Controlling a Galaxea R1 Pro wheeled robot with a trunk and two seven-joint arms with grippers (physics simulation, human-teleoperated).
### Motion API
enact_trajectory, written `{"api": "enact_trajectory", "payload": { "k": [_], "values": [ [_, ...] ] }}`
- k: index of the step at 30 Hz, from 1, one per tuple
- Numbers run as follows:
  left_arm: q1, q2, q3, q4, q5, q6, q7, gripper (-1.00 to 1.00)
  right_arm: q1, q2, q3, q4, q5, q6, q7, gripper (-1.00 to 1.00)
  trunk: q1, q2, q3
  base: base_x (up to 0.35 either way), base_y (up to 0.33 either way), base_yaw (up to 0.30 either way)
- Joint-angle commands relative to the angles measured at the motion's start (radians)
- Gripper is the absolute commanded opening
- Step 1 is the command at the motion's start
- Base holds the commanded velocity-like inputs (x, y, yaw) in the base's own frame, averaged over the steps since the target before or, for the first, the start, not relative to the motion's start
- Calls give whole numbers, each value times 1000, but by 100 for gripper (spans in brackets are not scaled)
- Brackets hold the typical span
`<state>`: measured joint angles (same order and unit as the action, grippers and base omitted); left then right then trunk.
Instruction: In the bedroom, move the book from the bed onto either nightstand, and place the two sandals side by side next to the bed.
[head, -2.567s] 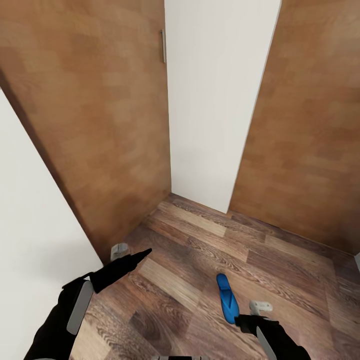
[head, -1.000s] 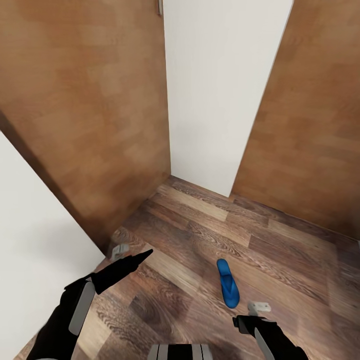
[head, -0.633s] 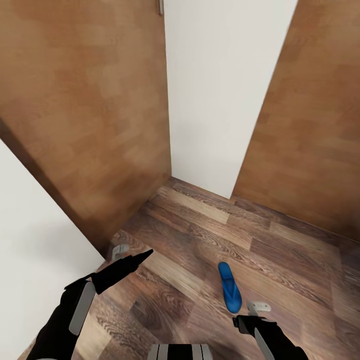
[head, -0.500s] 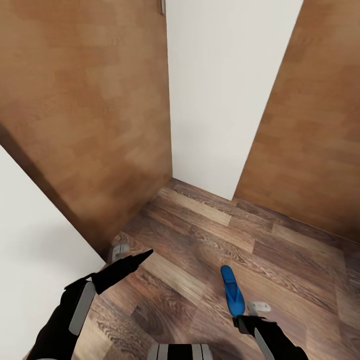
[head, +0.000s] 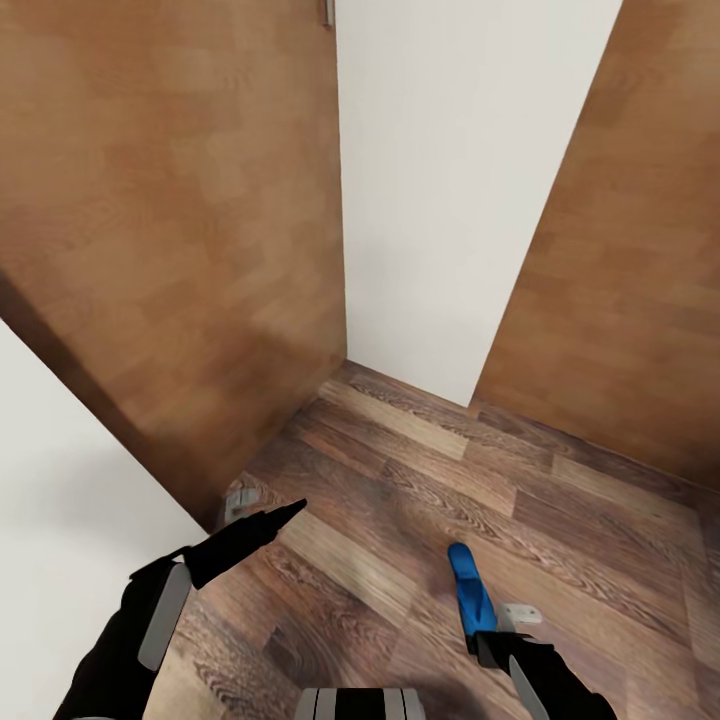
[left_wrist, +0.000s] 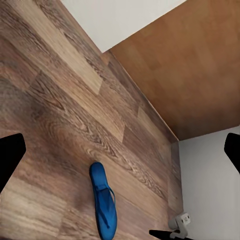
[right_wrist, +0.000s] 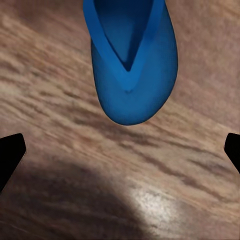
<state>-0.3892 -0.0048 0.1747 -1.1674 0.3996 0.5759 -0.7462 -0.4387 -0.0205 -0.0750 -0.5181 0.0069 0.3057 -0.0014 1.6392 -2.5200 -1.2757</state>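
Sandal position: one blue sandal lies flat on the wood-plank floor, at about 5 o'clock in the head view, well clear of the wooden panels and the white wall.
Long axis: it runs roughly 11 to 5 o'clock in the head view, near end toward the robot.
Nearer arm: the right gripper sits just at the sandal's near end; the left gripper is well apart, off toward 9 o'clock from the sandal.
Sandal from right gripper: straight ahead along the fingers and slightly below, at 12 o'clock in the right wrist view, not yet between them.
Right gripper state: fingers spread wide, nothing held.
Left gripper state: also spread wide and empty; its camera sees the sandal from a distance.
Judgement: the right arm looks set to reach forward and down.
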Motion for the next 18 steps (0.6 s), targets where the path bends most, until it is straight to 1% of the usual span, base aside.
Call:
{"api": "enact_trajectory", "payload": {
  "k": [1,3,5,7,8,9,11,12,13,14,17,18],
  "values": [
    [0,-1,2,0,5,7,-1,100,0,0,-2,-2,0,6,0,100,0,0,-1,43,15,0],
    [0,-3,3,9,5,7,3,100,0,1,-2,-2,0,6,0,100,0,0,-1,22,8,0],
    [0,-9,7,27,6,8,27,100,0,1,-2,-2,0,6,0,100,0,0,-1,9,3,0],
    [0,-15,18,40,8,9,93,100,0,1,-2,-2,0,6,0,100,0,0,-1,4,1,0],
    [0,-23,24,43,10,9,135,100,0,1,-1,-2,0,6,0,100,0,0,-1,2,1,0],
    [0,-30,27,44,11,9,157,100,0,1,-1,-2,0,6,0,100,0,0,-1,2,1,0],
    [0,-54,35,46,23,10,228,100,0,1,-2,-2,-1,6,0,100,0,0,-1,0,0,0],
    [0,-57,36,47,28,10,240,100,0,1,-2,-2,-1,6,0,100,0,0,-1,0,0,0],
    [0,-65,38,48,51,10,263,100,0,1,-2,-2,-1,6,0,100,0,0,-1,0,0,0],
    [0,-66,38,48,60,10,268,100,0,1,-2,-2,-1,6,0,100,0,0,-1,0,0,0],
    [0,-69,42,49,113,12,282,100,0,1,-1,-2,-1,6,0,100,0,0,-1,0,0,0],
    [0,-69,42,49,120,13,283,100,0,1,-1,-2,-1,6,0,100,0,0,-1,0,0,0]
  ]
}}
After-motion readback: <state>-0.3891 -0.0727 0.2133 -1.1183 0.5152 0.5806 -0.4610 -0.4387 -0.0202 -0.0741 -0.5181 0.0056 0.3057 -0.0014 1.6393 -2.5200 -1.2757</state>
